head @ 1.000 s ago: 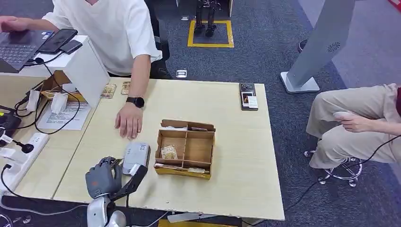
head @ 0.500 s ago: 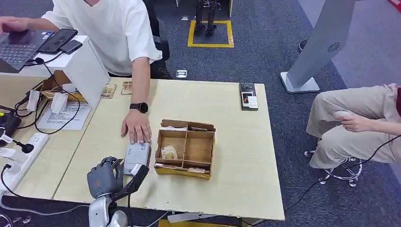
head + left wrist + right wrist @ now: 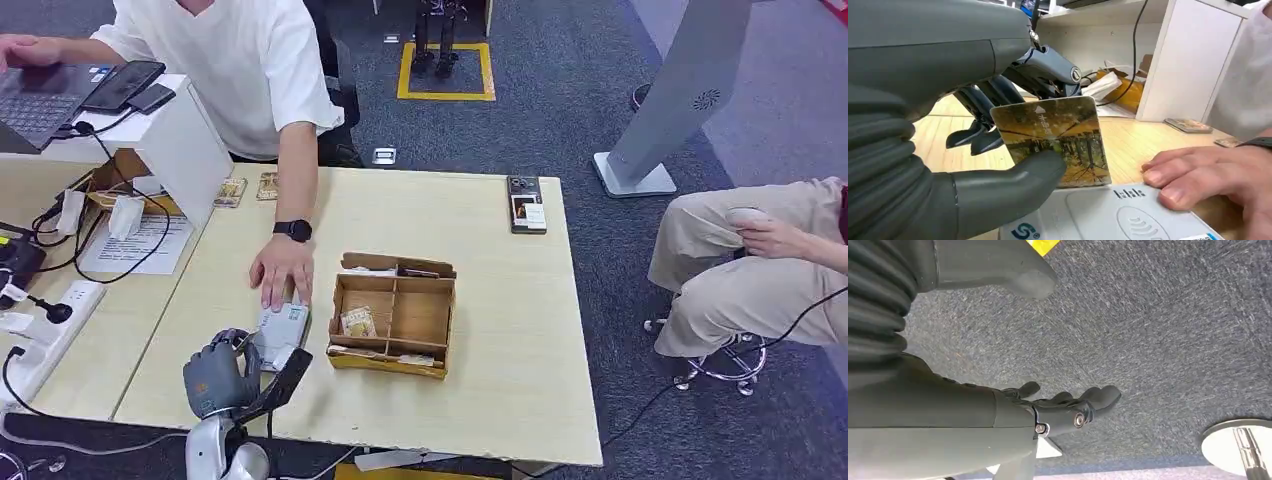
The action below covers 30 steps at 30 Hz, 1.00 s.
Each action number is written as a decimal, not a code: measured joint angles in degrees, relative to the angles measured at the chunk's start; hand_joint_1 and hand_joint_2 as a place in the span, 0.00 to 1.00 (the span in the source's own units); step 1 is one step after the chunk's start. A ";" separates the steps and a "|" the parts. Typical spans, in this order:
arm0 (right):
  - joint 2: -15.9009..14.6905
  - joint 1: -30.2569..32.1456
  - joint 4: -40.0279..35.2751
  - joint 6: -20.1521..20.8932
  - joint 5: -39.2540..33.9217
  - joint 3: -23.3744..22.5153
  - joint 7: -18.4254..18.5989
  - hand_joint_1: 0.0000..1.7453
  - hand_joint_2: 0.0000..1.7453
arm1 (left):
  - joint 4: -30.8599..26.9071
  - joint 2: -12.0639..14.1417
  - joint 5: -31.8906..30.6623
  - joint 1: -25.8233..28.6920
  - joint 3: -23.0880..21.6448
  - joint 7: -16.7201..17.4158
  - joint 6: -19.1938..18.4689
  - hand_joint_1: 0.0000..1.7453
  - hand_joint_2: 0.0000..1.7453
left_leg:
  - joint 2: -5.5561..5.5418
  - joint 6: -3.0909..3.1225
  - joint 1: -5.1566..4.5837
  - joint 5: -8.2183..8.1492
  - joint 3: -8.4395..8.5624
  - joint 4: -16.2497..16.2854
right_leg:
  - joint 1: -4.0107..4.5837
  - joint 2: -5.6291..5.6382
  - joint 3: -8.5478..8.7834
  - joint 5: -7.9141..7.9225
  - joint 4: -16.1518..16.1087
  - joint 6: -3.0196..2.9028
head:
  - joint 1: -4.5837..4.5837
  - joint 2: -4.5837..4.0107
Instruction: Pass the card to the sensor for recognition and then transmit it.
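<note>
Since the earlier frames, the person's hand (image 3: 282, 276) has been brought forward across the worktop (image 3: 500, 330) and is now laid on the far end of the sensor (image 3: 280, 330), where a second ago it rested on bare wood beside it; the reader itself appears to have been shifted slightly towards the robot. The left hand (image 3: 215, 375) has been kept low at the near edge, and the card (image 3: 1055, 140) is gripped between the thumb and the darker fingers, upright, its lower edge just above or touching the white sensor face (image 3: 1128, 215); which of the two cannot be determined. Presentation for recognition is judged to be in progress, with the handover not yet made, and the person's hand on the reader is placed close to the card's path. The right hand (image 3: 1068, 407) is seen hanging over grey carpet with fingers loosely apart and nothing held. In the head view the card is largely hidden behind the left hand, and the sensor is partly covered at both ends. The divided cardboard box (image 3: 393, 318) holds another card (image 3: 356, 321); its print is too small to read.
</note>
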 joint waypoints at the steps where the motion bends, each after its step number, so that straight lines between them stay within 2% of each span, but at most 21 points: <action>1: 0.00 0.02 0.00 0.00 -0.07 0.00 0.31 0.00 1.00 | -0.20 -0.02 0.42 0.00 0.00 -0.52 0.00 1.00 1.00 | 0.00 0.00 0.00 0.00 0.00 0.00 | 0.00 0.00 0.00 0.00 0.00 0.00 | 0.00 0.00; 8: 0.00 0.02 0.02 0.00 -0.26 0.00 0.33 0.00 1.00 | -2.64 -0.42 3.06 0.01 0.00 -5.68 0.00 1.00 1.00 | 0.01 0.00 0.00 0.00 0.01 0.01 | 0.00 0.01 0.00 0.00 0.00 0.00 | 0.00 0.00; 12: 0.00 0.04 0.02 0.00 -0.63 0.00 0.33 0.00 1.00 | -4.29 -0.44 4.88 0.05 0.00 -7.52 0.00 1.00 1.00 | 0.03 0.00 0.01 0.00 0.02 0.01 | 0.01 0.04 -0.02 0.00 0.00 0.00 | 0.00 0.00; 22: 0.00 0.03 0.00 0.00 -0.92 -0.02 0.33 0.00 1.00 | -8.52 -0.44 9.68 -0.04 -2.45 -9.20 -0.02 1.00 1.00 | 0.03 0.00 0.00 0.00 0.01 0.01 | 0.01 0.03 -0.02 0.00 0.00 0.00 | 0.00 0.02; 30: 0.00 0.05 0.00 0.00 -0.74 -0.02 0.35 0.00 1.00 | -9.73 -0.44 12.15 -0.20 -3.67 -10.05 -0.04 1.00 1.00 | 0.03 0.00 0.00 0.00 0.01 0.01 | 0.01 0.03 -0.02 0.00 0.00 0.00 | 0.00 0.02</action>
